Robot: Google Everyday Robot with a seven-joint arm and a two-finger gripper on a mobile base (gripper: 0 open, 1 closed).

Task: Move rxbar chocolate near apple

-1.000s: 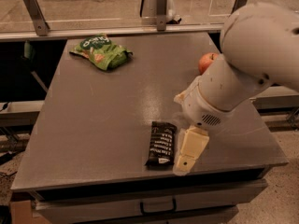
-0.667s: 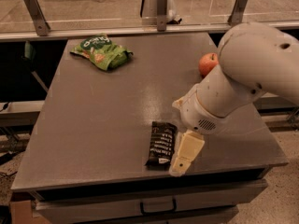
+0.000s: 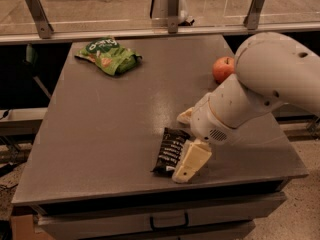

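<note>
The rxbar chocolate, a black wrapper with white lettering, lies flat near the table's front edge. The red-orange apple sits at the right side of the table, partly behind my white arm. My gripper is low over the table, just right of the bar. One cream finger rests against the bar's right edge and the other finger sits behind the bar's far end. The fingers are apart and hold nothing.
A green snack bag lies at the back left of the grey table. A railing with metal posts runs behind the table. Drawers sit under the front edge.
My arm has shifted a little left and lower toward the bar, uncovering more of the apple. The bar has turned slightly; the apple and green bag have not moved.
</note>
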